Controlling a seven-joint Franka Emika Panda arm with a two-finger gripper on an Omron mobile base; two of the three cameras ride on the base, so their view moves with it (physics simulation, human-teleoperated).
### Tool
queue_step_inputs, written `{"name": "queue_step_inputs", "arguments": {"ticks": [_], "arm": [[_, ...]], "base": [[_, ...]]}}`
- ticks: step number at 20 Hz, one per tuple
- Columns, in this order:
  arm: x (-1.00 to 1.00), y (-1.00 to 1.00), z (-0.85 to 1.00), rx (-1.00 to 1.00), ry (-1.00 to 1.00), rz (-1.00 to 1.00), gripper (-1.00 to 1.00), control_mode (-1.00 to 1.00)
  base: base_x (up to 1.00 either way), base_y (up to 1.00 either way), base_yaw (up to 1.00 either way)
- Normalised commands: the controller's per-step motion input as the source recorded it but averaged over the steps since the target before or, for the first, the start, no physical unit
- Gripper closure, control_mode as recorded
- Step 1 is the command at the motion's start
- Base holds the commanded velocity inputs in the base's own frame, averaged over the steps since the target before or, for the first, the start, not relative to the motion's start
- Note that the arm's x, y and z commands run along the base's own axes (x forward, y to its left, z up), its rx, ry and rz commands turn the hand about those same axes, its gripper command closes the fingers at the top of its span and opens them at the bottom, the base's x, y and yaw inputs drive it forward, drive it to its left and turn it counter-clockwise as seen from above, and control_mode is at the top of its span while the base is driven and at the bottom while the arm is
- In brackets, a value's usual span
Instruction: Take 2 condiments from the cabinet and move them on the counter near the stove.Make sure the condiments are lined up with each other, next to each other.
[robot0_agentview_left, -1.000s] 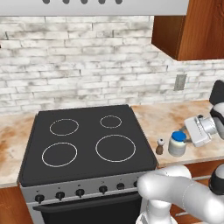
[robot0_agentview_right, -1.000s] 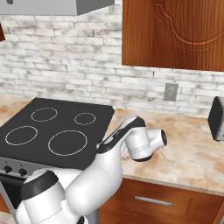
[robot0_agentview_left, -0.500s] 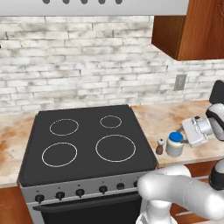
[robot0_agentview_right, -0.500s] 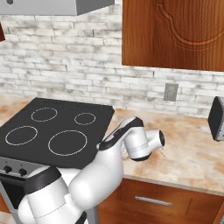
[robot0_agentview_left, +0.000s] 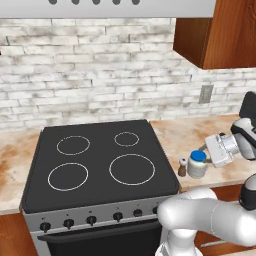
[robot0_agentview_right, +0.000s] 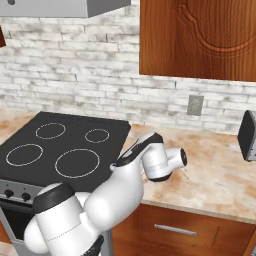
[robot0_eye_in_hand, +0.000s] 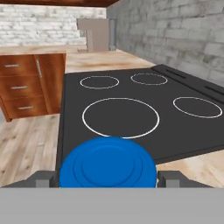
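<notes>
From the left base view, the white jar (robot0_agentview_left: 197, 164) stands on the desk (robot0_agentview_left: 200, 132) right of centre, just off the right edge of the stove (robot0_agentview_left: 97, 162), with the small brown shaker (robot0_agentview_left: 182, 168) close on its left, between jar and cooktop. The two stand upright, side by side, near but seemingly not touching.

The tool (robot0_agentview_left: 205, 151) comes in from the right of that frame, lying roughly level, its nose pointing left at the jar's upper part. In the hand view the jar's blue lid (robot0_eye_in_hand: 107, 167) sits low in the middle of the frame, and the two dark finger tips (robot0_eye_in_hand: 43, 178) stand out to either side of it, close on each flank. So the tool looks closed around the jar's top, pinching it.

What matters next, I'd say, is that the jar lies dead ahead between the fingers, so backing straight out to the right should bring it along without nudging the shaker beyond.
</notes>
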Motion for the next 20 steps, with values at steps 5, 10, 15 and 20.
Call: {"name": "queue_step_inputs", "arguments": {"ticks": [5, 10, 15, 20], "arm": [[0.06, 0.0, -0.1, 0.0, 0.0, 0.0, 1.0, -1.0], [0.0, 0.0, -0.07, 0.0, 0.0, 0.0, 1.0, -1.0], [0.0, 0.0, 0.0, 0.0, 0.0, 0.0, 1.0, -1.0], [0.0, 0.0, 0.0, 0.0, 0.0, 0.0, 1.0, -1.0]], "base": [[0.0, 0.0, 0.0], [0.0, 0.0, 0.0], [0.0, 0.0, 0.0], [0.0, 0.0, 0.0]]}}
